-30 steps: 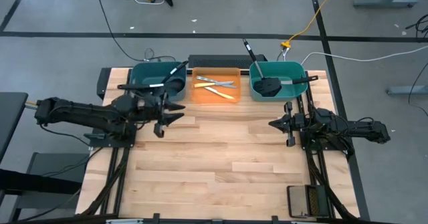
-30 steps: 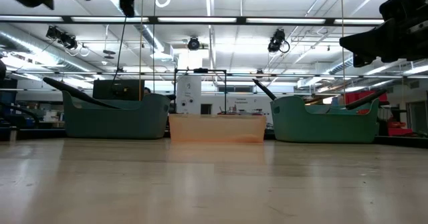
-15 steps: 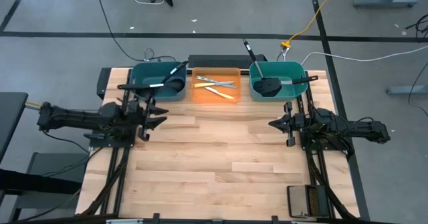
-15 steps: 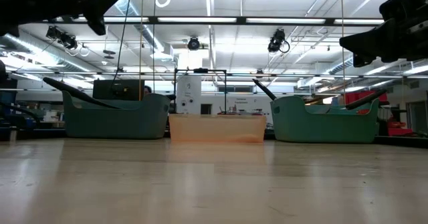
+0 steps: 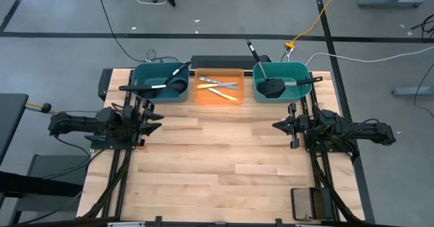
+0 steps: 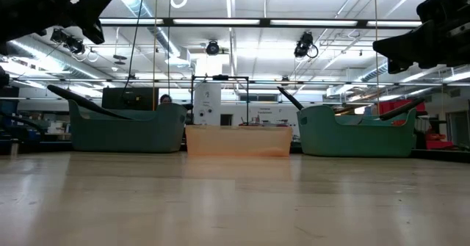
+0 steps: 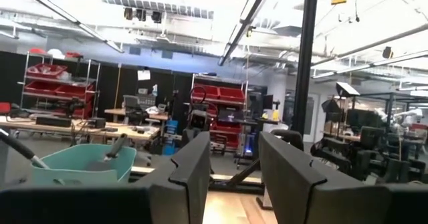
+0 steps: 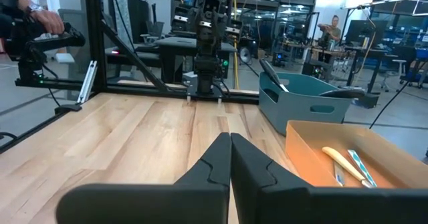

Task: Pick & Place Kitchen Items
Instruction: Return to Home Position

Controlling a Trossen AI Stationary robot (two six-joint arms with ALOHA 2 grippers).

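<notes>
Item: knives [image 5: 218, 89], three as far as we can count, lying loose on the floor of the orange bin [image 5: 219, 70]. None of the set lies on the table [image 5: 224, 166] in front of that bin.

Item: black utensils [image 5: 157, 86], in the teal bin [image 5: 159, 65] set against the orange bin on the left arm's side.

Item: further black utensils [image 5: 272, 87], in the second teal bin [image 5: 285, 64] on the orange bin's other side. One handle [image 5: 251, 50] juts over the rim, away from the arms.

Step in hand, by our reading: arms to rest, with the sorting done. Done well, each arm folds back from the orange bin, high above the boards, wide of the jutting handles, carrying nothing.

Item: left gripper [image 5: 146, 118], in front of the orange bin and off to its left, fingers apart with nothing between them.

Item: right gripper [image 5: 281, 126], in front of the orange bin and off to its right, fingers pressed together, empty.

Appearance: the knives are slim and silver-bladed, two with yellow handles, crossed at loose angles. The black utensils are long-handled. One in the second teal bin shows a broad dark head; we cannot settle from above whether it is a spatula or a ladle.
</notes>
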